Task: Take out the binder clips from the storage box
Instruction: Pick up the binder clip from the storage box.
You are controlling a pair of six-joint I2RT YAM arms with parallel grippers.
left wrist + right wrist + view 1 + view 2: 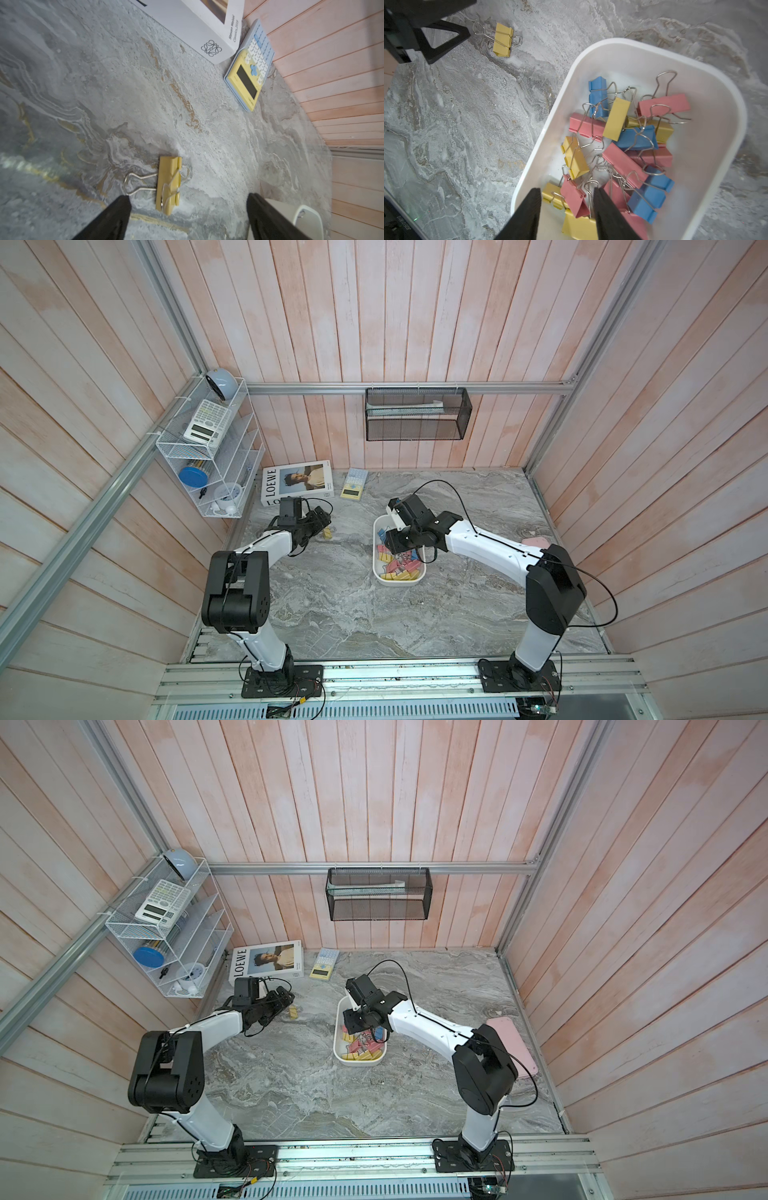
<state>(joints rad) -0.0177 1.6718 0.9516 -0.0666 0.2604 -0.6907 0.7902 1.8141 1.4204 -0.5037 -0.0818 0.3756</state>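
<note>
Binder clips (616, 145) in pink, blue and yellow lie heaped in the storage box (591, 54), their wire handles tangled. The box sits on the marble table (332, 593) near its middle, under the right arm's wrist in both top views.

One yellow clip (168, 185) lies apart from the rest, flat on the table, well outside the box and on the side toward the white book (297, 483).

The left gripper (188, 197) hangs just over this clip with its jaws spread wide, holding nothing. One fingertip is close to the clip's wire handle; whether they touch cannot be told.

The right gripper (566, 191) is still above the box. Its jaws stand partly apart above the heaped clips — no clip is between them yet, so no grip is made.
</note>
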